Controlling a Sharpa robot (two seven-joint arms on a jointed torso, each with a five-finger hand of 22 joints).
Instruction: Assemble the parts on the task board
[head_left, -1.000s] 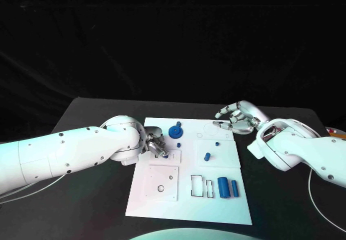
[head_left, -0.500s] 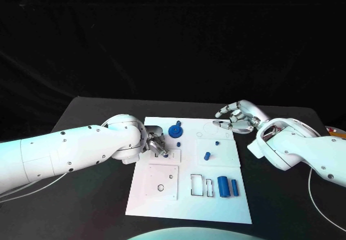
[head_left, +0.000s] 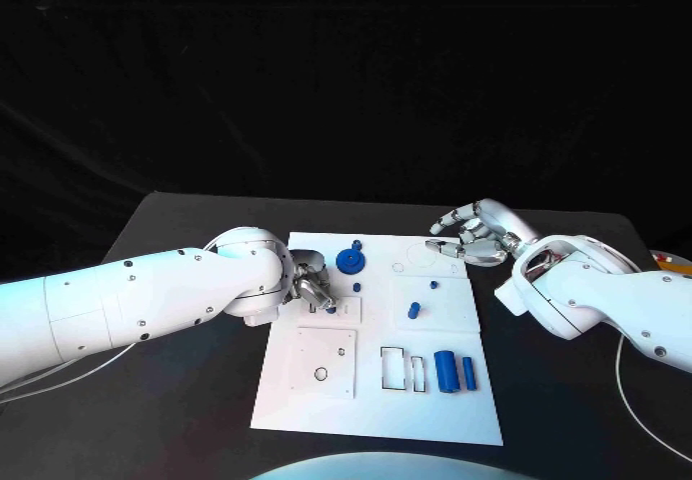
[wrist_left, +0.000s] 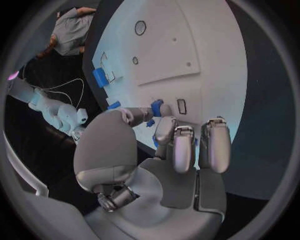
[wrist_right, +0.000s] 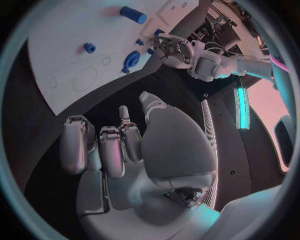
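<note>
Task board (head_left: 378, 400): flat matte white plate, centred on the black table (head_left: 188, 230). Two smooth blue cylinders (head_left: 456, 374) lie side by side near its right edge; a round blue disc part (head_left: 351, 263) sits near the far edge. Left hand (head_left: 312, 291) pinches a small blue part (wrist_left: 156, 107) over the board's left side. Right hand (head_left: 472, 235) hovers at the far right corner, fingers curled, holding nothing.

Before me lies the black table (head_left: 188, 225), its dark top stretching out to both sides. Behind its far edge hangs a black backdrop (head_left: 346, 100). At the table's right edge I see a small orange and white thing (head_left: 662, 264), too small to tell.
</note>
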